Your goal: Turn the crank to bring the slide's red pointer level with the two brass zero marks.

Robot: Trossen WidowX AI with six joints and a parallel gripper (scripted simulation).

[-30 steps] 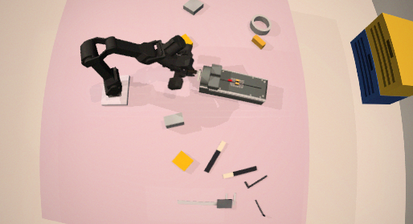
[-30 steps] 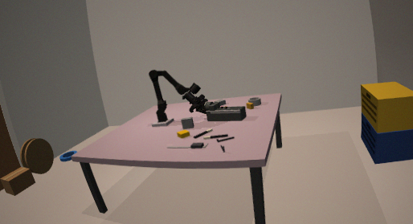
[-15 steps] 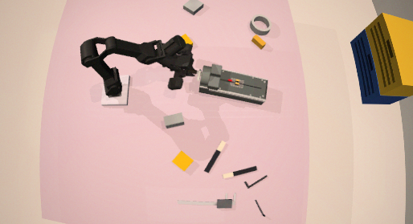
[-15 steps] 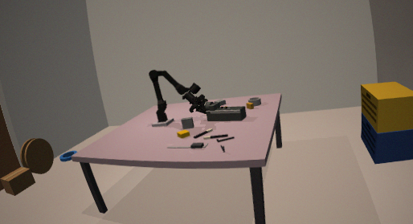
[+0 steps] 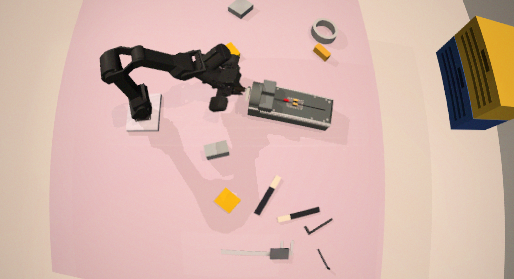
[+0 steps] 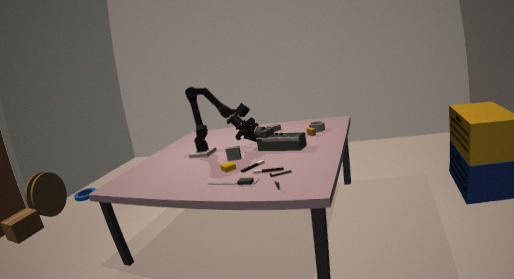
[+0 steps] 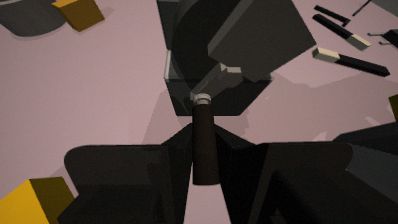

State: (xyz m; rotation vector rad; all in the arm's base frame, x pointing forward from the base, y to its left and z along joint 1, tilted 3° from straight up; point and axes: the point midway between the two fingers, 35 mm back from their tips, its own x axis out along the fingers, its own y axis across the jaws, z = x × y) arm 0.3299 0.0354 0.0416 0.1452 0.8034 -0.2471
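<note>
The grey machine [image 5: 312,113] [image 6: 282,143] has a dark top with a slot. Its red pointer [image 5: 286,100] is a little to the left of the brass zero marks [image 5: 295,104] in the top view, with a small gap between. In the wrist view the crank's light metal arm [image 7: 215,82] runs down to a dark brown round handle [image 7: 203,150]. My gripper [image 5: 244,90] [image 6: 257,136] [image 7: 201,127] is shut on this handle at the machine's left end. The pointer and marks are hidden in the wrist view and too small to read in the exterior view.
A grey block [image 5: 216,150] and a yellow block [image 5: 227,200] lie on the near side. Two black-and-cream bars, hex keys and a caliper [image 5: 279,253] lie further forward. A grey ring [image 5: 324,41] and an orange block [image 5: 322,52] are behind the machine.
</note>
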